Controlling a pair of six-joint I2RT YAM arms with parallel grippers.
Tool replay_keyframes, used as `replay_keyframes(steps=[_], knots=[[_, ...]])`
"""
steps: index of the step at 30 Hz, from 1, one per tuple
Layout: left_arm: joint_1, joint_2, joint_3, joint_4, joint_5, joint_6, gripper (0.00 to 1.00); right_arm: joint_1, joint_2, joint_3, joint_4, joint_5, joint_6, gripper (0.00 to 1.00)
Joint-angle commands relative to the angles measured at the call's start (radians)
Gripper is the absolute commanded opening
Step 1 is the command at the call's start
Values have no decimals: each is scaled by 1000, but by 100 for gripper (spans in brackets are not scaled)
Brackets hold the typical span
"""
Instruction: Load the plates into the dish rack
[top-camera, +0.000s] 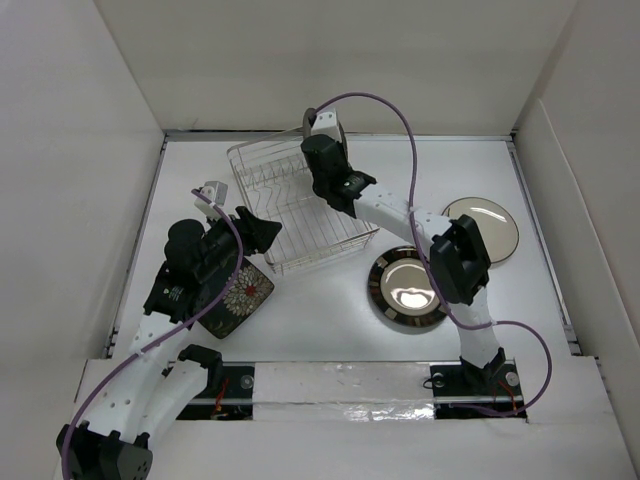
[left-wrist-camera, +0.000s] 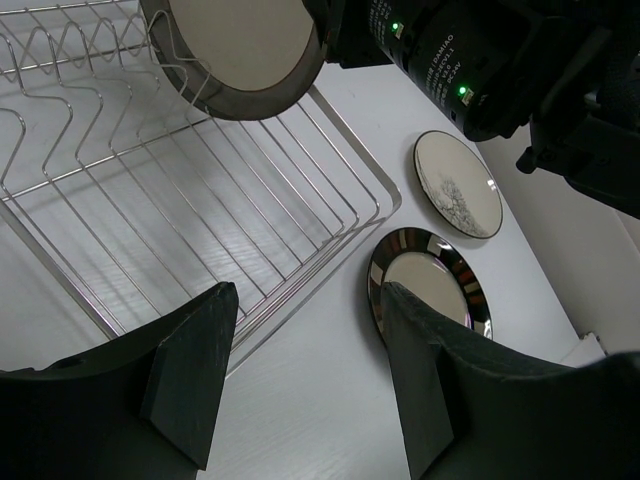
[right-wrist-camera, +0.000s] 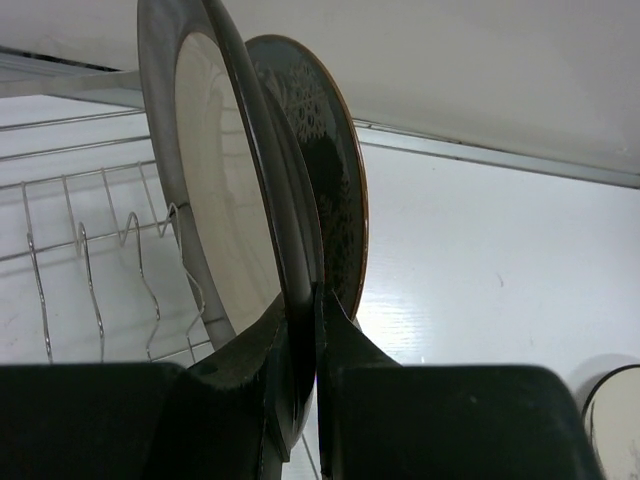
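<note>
Right fingers (top-camera: 316, 128), seen from above, are clamped on the pale-centred plate (top-camera: 306, 118), which stands on edge over the far side of the dish rack (top-camera: 290, 222). The left fingers (top-camera: 262, 230) hang spread and empty just off the rack's near left corner. The black floral plate (top-camera: 240, 298) lies flat on the table (top-camera: 330, 330) under that arm, near the same corner. The glossy brown-rimmed plate (top-camera: 405, 287) lies flat just past the rack's near right corner, and the grey patterned plate (top-camera: 487, 226) lies farther out to the rack's right. From the left wrist, the two dark pads (left-wrist-camera: 195, 375) stand wide apart with nothing between them, just outside the rack's (left-wrist-camera: 200, 200) near rim. The pale-centred plate (left-wrist-camera: 235, 45) hangs tilted over the rack's wires, and I cannot tell whether it touches them. Beyond the rack's corner the glossy brown-rimmed plate (left-wrist-camera: 430, 285) and the grey patterned plate (left-wrist-camera: 458, 183) lie close together without touching. From the right wrist, the right fingers pinch the lower rim of the pale-centred plate (right-wrist-camera: 215, 180), one on each face, with the rack's prongs (right-wrist-camera: 90, 260) beside its pale face. A dark speckled plate (right-wrist-camera: 325, 140) with a thin orange-brown edge stands just behind it on the other side. I cannot tell what holds that one.
</note>
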Motion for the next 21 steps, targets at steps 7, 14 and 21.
replay_keyframes(steps=[7, 14, 21], knots=[[-4, -7, 34, 38, 16, 11, 56, 1, -22, -5, 152, 8, 138, 8], [-4, -12, 33, 38, 16, 11, 56, 1, -16, -6, 140, -29, 180, 26], [-4, -15, 28, 41, 18, 9, 56, 1, -32, -5, 118, -61, 210, 35]])
